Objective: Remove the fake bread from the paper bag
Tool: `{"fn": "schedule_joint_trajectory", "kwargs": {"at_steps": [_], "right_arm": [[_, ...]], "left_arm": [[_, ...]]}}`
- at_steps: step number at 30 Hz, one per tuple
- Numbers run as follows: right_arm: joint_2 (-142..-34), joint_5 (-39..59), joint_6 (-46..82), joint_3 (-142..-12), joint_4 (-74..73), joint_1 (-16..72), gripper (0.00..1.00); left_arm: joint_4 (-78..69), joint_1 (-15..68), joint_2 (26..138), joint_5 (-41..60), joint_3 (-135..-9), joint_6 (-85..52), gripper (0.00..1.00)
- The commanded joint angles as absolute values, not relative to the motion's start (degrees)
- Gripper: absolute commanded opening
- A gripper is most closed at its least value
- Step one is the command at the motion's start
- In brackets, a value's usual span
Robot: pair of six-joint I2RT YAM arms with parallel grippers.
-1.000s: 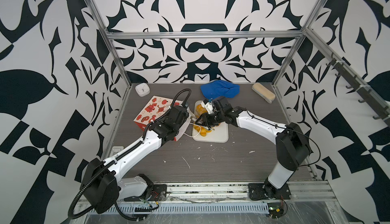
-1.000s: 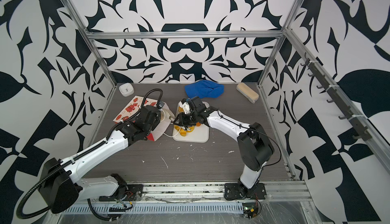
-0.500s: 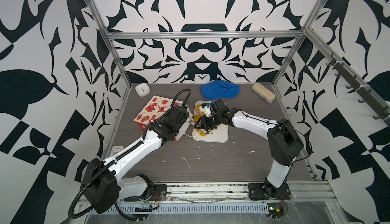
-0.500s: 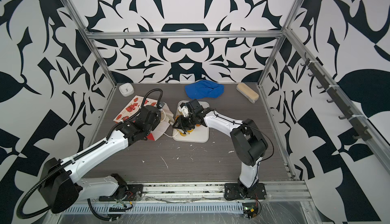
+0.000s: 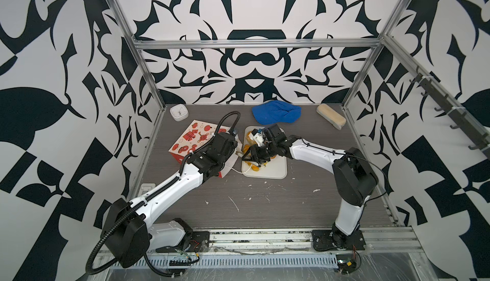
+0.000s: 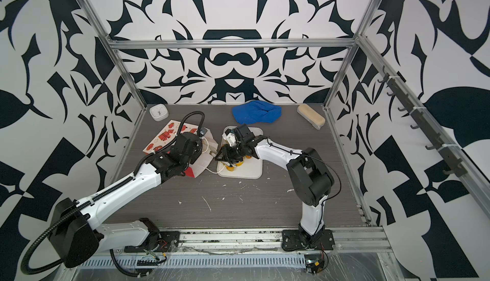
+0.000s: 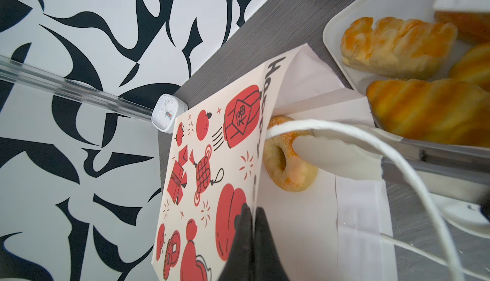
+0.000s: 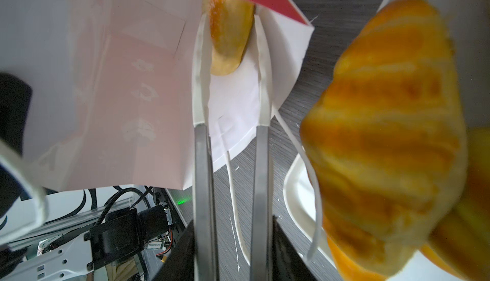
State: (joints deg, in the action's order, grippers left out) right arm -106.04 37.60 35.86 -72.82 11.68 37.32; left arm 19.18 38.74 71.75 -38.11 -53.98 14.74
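The paper bag [image 5: 196, 139] [image 6: 164, 139] lies on its side, mouth facing the white tray [image 5: 278, 171]. My left gripper [image 7: 253, 218] is shut on the bag's upper edge [image 7: 212, 160], holding the mouth open. My right gripper [image 8: 233, 229] [image 5: 258, 152] is shut on metal tongs [image 8: 202, 173] with white tips [image 7: 331, 157]. The tips reach into the bag mouth and sit on either side of a ring doughnut [image 7: 281, 171] [image 8: 228, 28]. Other fake bread lies on the tray: a croissant [image 7: 434, 107] [image 8: 384, 134] and a golden braided loaf [image 7: 392, 46].
A blue cloth [image 5: 275, 112] and a pale beige block [image 5: 331, 119] lie at the back of the table. A small white clock [image 5: 179, 112] stands in the back left corner. The bag's white cord handle [image 7: 397, 160] loops across the tongs.
My right arm has moved down a little, lowering the tongs at the bag mouth. The left arm and the bag have stayed put.
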Motion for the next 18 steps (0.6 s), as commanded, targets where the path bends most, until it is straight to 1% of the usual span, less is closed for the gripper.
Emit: {"fn": "schedule_joint_trajectory", "kwargs": {"at_steps": [1, 18], "right_arm": [[-105.59, 39.53, 36.10, -75.92, 9.31, 37.64, 0.43], [-109.92, 43.68, 37.61, -79.17, 6.96, 38.03, 0.43]], "left_arm": [[19.20, 38.58, 71.89, -37.36, -55.23, 13.65, 0.00], [19.19, 38.68, 72.59, -36.60, -55.01, 12.87, 0.00]]}}
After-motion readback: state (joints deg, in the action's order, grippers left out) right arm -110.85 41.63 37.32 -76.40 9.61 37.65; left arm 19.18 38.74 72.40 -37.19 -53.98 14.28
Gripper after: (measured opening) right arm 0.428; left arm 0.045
